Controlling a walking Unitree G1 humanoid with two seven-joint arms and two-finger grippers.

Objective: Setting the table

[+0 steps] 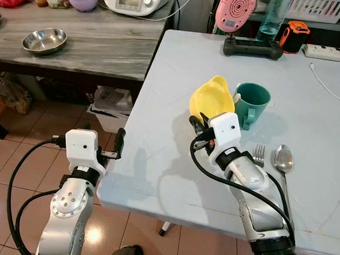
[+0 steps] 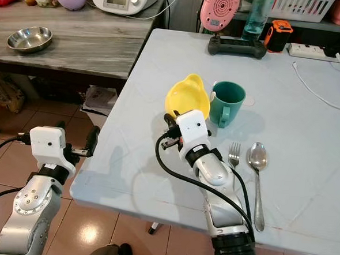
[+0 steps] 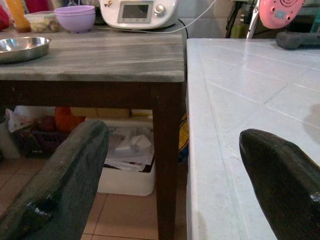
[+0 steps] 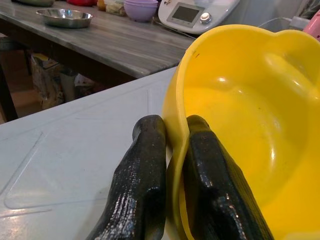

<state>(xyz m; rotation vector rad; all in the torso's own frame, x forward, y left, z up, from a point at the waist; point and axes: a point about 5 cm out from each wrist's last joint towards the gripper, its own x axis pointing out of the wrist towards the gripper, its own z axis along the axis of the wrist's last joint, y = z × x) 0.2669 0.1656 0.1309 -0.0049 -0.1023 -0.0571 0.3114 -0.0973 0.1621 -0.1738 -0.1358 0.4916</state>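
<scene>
While extended, right claw point(image 4: 172, 165) pinches bowl point(image 4: 250, 125) rim.

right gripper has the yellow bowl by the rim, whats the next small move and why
Probably lower the tilted yellow bowl flat onto the white table left of the fork, then let go: the right gripper pinches its rim, and the green mug stands close beside it.

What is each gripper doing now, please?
Left gripper: open, holding nothing, beside the white table edge.
Right gripper: closed on the rim of the yellow bowl.
</scene>
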